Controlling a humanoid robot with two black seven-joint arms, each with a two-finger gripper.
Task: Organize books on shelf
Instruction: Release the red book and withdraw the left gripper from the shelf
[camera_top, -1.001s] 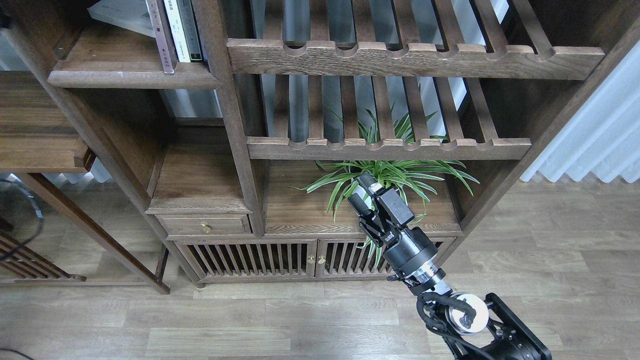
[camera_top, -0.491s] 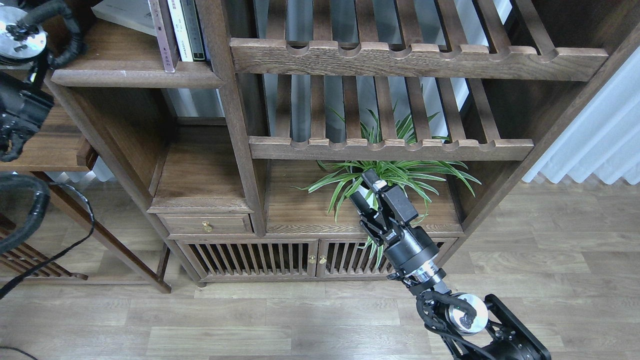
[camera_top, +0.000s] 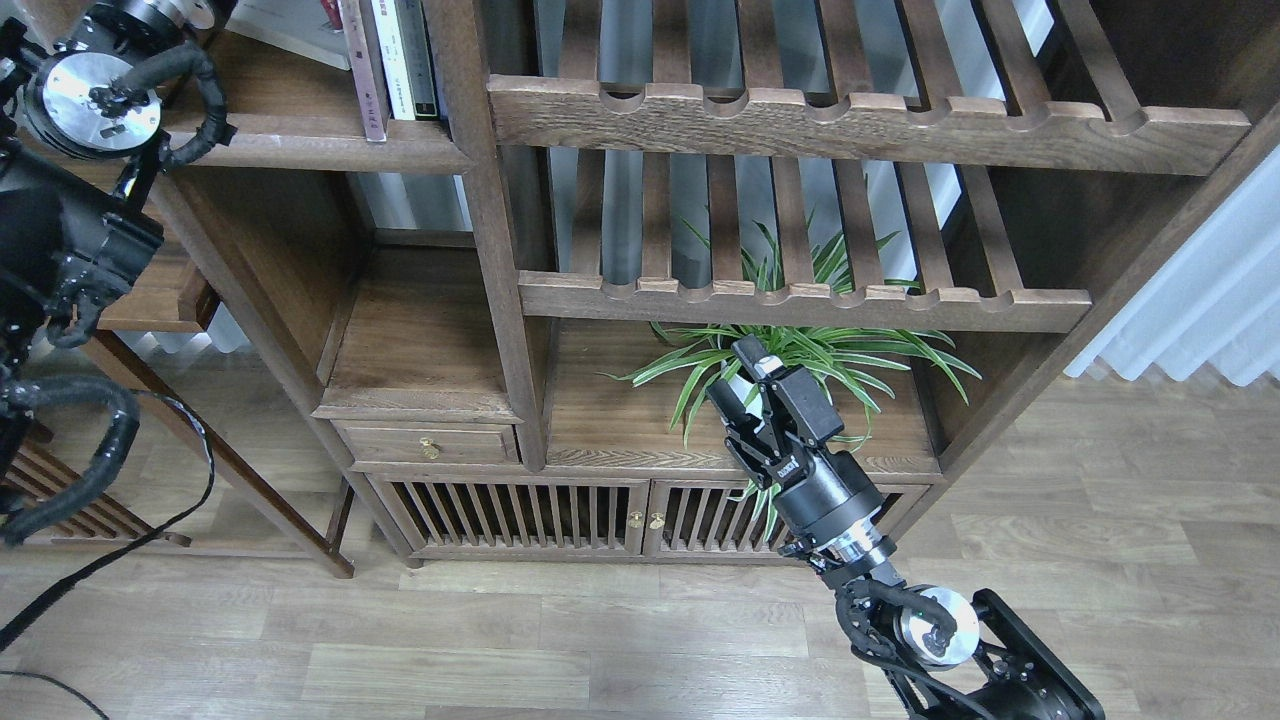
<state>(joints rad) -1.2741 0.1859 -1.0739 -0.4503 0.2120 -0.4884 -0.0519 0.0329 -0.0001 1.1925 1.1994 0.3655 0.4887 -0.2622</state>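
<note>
The books (camera_top: 390, 60) on the shelf (camera_top: 300, 145) are cut off by the top edge, so only their lower parts show and the titles are too small to read. The left arm (camera_top: 70, 150) covers the left end of the shelf, and its gripper is outside the picture. The plant (camera_top: 800, 350) is partly hidden behind the right gripper (camera_top: 745, 365).

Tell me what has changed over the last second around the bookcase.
The left arm has come into view at the left edge and moved down by the top-left shelf; its claw is out of frame. The camera view has shifted slightly, so the bookcase sits a bit further right. The left claw has opened. The right claw stays by the plant, and the books stay upright on the shelf.
</note>
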